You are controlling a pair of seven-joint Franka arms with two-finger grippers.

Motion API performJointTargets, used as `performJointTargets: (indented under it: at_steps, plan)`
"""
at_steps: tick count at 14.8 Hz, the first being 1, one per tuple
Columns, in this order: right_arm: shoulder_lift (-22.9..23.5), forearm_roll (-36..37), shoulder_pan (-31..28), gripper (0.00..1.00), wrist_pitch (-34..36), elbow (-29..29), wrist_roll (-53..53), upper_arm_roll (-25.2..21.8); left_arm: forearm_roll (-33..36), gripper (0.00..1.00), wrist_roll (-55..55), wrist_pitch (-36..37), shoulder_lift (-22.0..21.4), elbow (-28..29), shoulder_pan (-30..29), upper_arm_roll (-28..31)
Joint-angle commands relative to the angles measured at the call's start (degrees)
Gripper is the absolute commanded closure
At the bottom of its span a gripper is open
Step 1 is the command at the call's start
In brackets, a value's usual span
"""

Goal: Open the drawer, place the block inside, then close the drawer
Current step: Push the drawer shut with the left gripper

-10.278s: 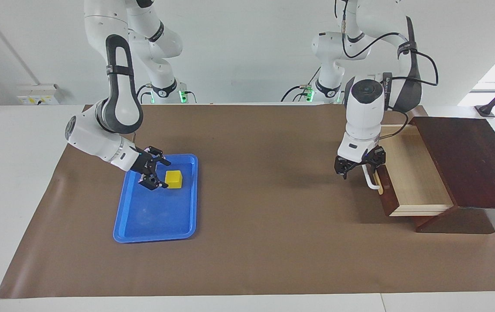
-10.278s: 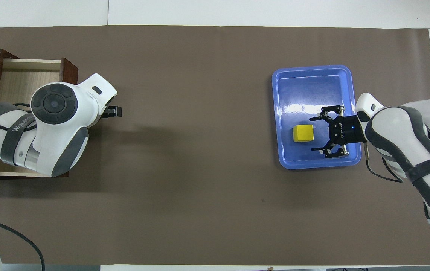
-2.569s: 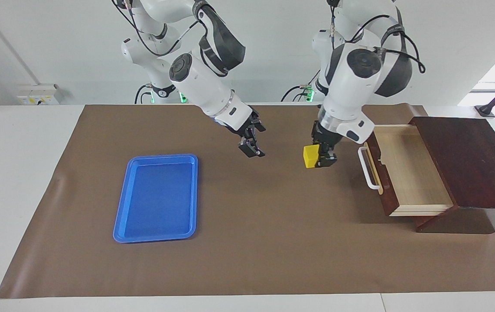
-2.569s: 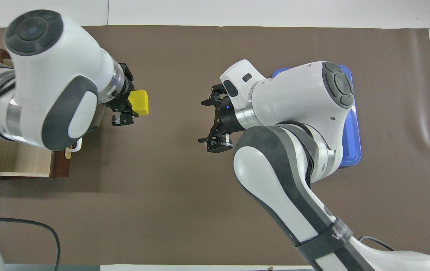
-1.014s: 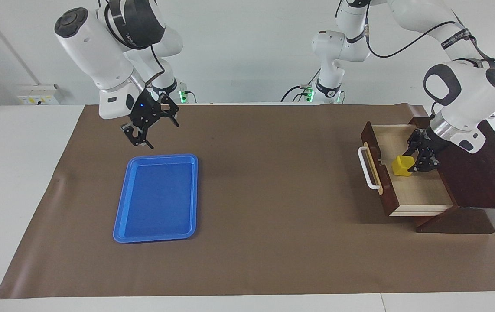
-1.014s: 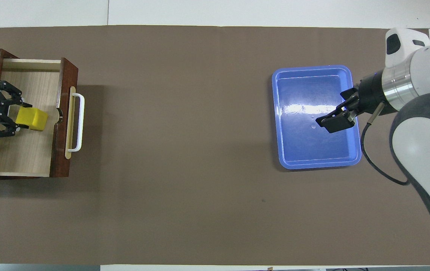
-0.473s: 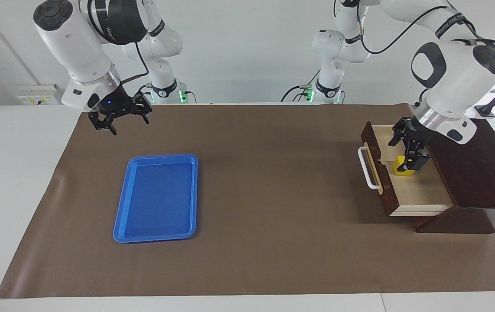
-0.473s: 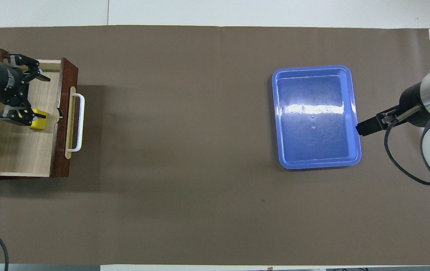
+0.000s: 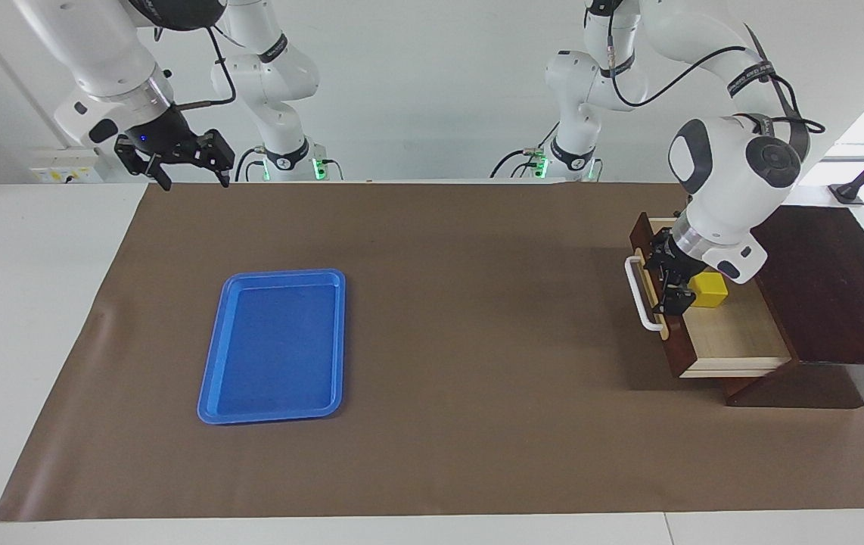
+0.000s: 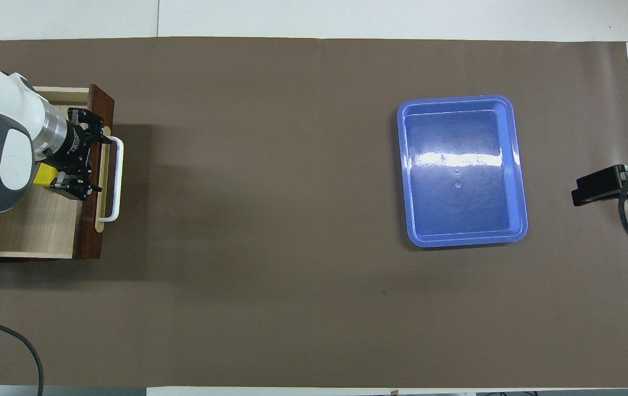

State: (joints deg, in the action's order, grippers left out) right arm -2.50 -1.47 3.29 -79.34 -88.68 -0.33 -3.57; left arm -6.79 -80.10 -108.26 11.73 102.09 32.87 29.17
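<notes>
Yellow block (image 9: 708,290) sits inside open drawer (image 9: 731,333), free of any grip. Left gripper (image 9: 669,284) hangs spread and empty over drawer front, apparently near white handle (image 9: 638,294). Right gripper (image 9: 188,168) waits, spread, empty, above table edge. Risk: hard shove slams drawer, block slides.
</notes>
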Motion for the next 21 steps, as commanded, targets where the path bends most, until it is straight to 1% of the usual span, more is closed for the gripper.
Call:
performJointTargets:
  at_steps: [1,3,5,8,10,13,16,18,21]
  plan:
    - [0.7,0.9,-1.2,0.0,3.5,4.4,1.1,0.6,3.6,0.0,5.6,-1.3,-1.6,1.5,0.0,0.8]
    - [0.5,1.7,-1.2,0.0,3.1,4.0,1.6,0.7,6.2,0.0,5.9,-1.8,-1.3,1.0,-0.7,1.3]
    - [0.2,2.7,-1.2,0.0,2.7,3.3,1.7,0.8,7.7,0.0,5.9,-2.2,-0.8,0.3,-2.9,1.3]
    - [0.2,3.7,-1.3,0.0,1.2,2.6,1.6,1.0,8.2,0.0,6.4,-4.8,-0.8,0.4,-7.7,1.3]
    - [0.3,3.7,-1.4,0.0,0.7,2.2,1.7,1.1,8.2,0.0,9.9,-5.3,-0.9,0.4,-11.1,1.3]
    - [0.2,3.6,-2.0,0.0,0.2,1.8,1.6,1.2,8.2,0.0,15.1,-5.5,-0.9,0.1,-13.1,1.2]
    - [0.1,3.6,-2.0,0.0,0.2,1.6,1.6,1.2,7.9,0.0,17.7,-2.0,-1.2,-4.3,-12.0,0.4]
    - [0.1,3.6,-2.0,0.0,0.2,1.6,1.6,1.2,5.9,0.0,20.2,2.5,-2.7,-7.3,-12.0,-2.1]
    - [0.1,3.6,-2.0,0.0,0.2,1.5,1.6,1.2,5.0,0.0,34.3,9.4,-6.6,-7.9,-12.4,-9.0]
